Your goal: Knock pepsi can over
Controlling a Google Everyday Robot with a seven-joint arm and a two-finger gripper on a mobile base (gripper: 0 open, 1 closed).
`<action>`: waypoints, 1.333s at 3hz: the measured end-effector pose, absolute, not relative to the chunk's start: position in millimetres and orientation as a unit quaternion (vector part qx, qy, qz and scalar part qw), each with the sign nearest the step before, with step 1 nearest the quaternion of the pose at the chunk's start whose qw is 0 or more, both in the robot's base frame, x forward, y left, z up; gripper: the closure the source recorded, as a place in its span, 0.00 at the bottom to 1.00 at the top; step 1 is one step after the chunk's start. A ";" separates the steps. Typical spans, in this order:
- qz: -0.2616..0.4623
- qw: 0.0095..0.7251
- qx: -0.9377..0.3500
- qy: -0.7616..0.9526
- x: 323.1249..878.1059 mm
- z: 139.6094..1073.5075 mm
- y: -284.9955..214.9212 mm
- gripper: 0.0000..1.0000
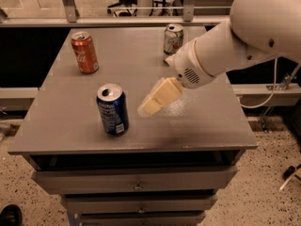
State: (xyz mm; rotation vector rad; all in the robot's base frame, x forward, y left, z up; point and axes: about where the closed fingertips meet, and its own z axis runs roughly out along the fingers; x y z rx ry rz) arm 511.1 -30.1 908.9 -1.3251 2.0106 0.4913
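The pepsi can (112,109) is dark blue with a silver top and a white print panel. It stands upright near the front left of the grey table (197,126). My gripper (149,107), with cream-coloured fingers, hangs about a can's height above the table a short way to the right of the can, not touching it. The white arm (235,46) reaches in from the upper right.
An orange-red cola can (84,52) stands upright at the back left. A white and green can (173,38) stands at the back, partly behind the arm. Drawers (136,180) sit under the tabletop. Floor lies to the right.
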 end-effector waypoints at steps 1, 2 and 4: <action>0.231 0.363 -0.497 0.754 510.2 903.3 13.3 0.00; 0.247 0.375 -0.489 0.748 509.9 895.0 33.9 0.00; 0.240 0.409 -0.450 0.757 543.9 906.2 49.9 0.00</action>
